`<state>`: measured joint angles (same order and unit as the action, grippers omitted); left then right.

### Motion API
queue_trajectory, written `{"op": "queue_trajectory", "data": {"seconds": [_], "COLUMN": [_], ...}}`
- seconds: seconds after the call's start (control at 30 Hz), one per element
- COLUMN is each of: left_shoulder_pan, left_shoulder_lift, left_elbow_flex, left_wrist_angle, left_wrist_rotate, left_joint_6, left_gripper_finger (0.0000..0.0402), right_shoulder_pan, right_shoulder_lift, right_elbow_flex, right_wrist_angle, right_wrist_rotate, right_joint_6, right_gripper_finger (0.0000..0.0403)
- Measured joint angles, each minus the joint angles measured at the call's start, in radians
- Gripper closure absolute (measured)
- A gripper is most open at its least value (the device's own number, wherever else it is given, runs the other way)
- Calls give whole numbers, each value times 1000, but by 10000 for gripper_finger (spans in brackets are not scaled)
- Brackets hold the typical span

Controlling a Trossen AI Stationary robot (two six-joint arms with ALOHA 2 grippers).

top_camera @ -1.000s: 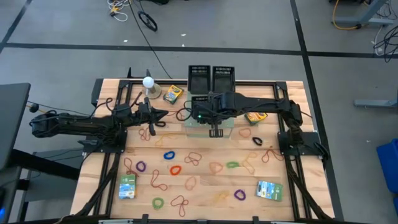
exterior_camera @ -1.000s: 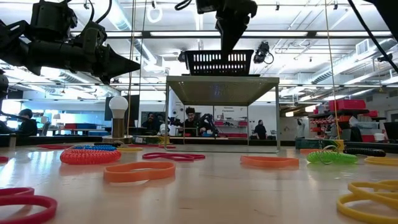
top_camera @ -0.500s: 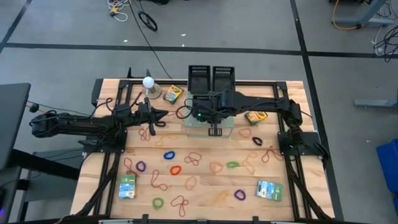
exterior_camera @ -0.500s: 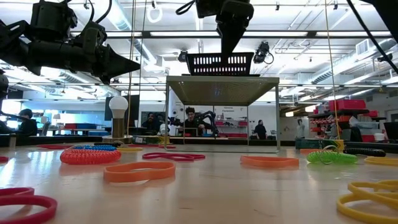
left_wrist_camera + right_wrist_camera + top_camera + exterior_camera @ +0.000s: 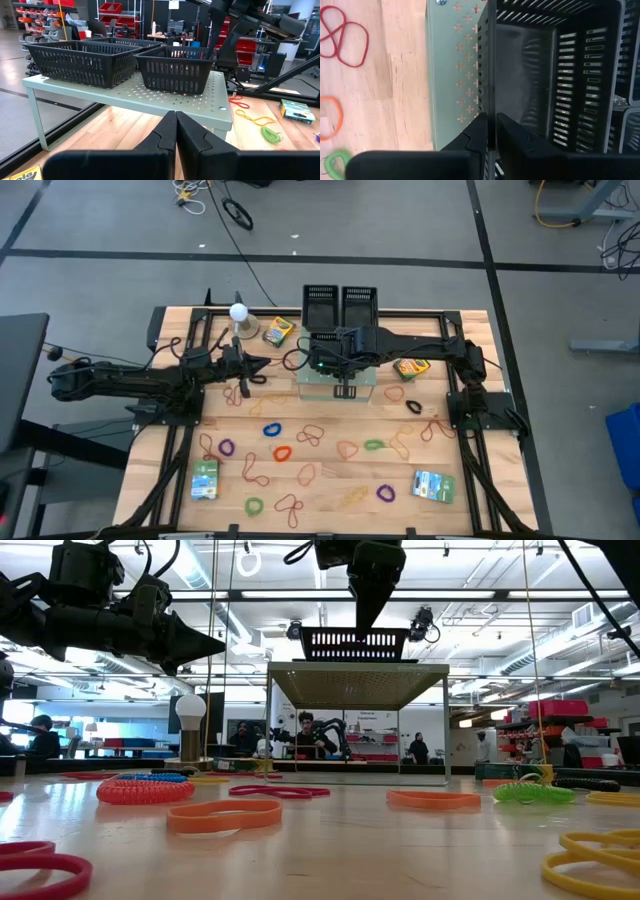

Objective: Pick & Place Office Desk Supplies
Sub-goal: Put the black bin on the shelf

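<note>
Black basket: my right gripper (image 5: 367, 620) hangs point-down over the front black mesh basket (image 5: 560, 75) on the pale green perforated shelf (image 5: 165, 97), at the far middle of the table.
Right jaws: in my right wrist view the two dark fingers (image 5: 476, 135) sit almost together with a thin slit between them, straddling the basket's near wall; I see nothing held in them.
Left gripper: my left gripper (image 5: 175, 131) hovers above the table left of the shelf, aimed toward it.
Left jaws: pressed fully together with nothing between them.
Other baskets: two more black baskets (image 5: 340, 302) stand side by side behind the front one, at the table's far edge.
Rubber bands: scattered flat across the wooden table (image 5: 450, 450) in orange (image 5: 224, 815), red (image 5: 344, 37), purple (image 5: 227, 447), blue (image 5: 271, 429), green (image 5: 373, 445) and yellow (image 5: 352, 497); most lie on the near half, a few beside the shelf.
Crayon boxes: one yellow-green crayon box (image 5: 278, 331) lies left of the baskets; a second (image 5: 411, 367) lies right of the shelf, under my right arm.
Packets: one green-blue packet (image 5: 205, 479) sits at the near left, another (image 5: 432, 486) at the near right.
Light bulb: white light bulb on a round base (image 5: 239, 315) stands at the far left of the table, near the first crayon box.
Room: I can make out people seated far beyond the table in the low view, too small to tell more.
</note>
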<state>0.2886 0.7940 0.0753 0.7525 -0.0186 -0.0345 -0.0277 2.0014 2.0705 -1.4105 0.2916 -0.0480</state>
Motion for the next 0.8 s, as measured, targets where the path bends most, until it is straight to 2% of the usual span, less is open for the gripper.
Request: {"op": "queue_trajectory", "data": {"seconds": [0.27, 0.63, 0.8], "left_shoulder_pan": [0, 0, 0], "left_shoulder_lift": [0, 0, 0], "left_elbow_flex": [0, 0, 0], "left_wrist_angle": [0, 0, 0], "left_wrist_rotate": [0, 0, 0], "left_joint_6": [0, 0, 0], "left_gripper_finger": [392, 392, 392], "right_shoulder_pan": [0, 0, 31], "right_shoulder_lift": [0, 0, -49], "right_elbow_flex": [0, 0, -2], "right_wrist_angle": [0, 0, -15], "right_wrist_rotate": [30, 52, 91], "right_joint_6": [38, 75, 79], "right_gripper_finger": [342, 306, 296]}}
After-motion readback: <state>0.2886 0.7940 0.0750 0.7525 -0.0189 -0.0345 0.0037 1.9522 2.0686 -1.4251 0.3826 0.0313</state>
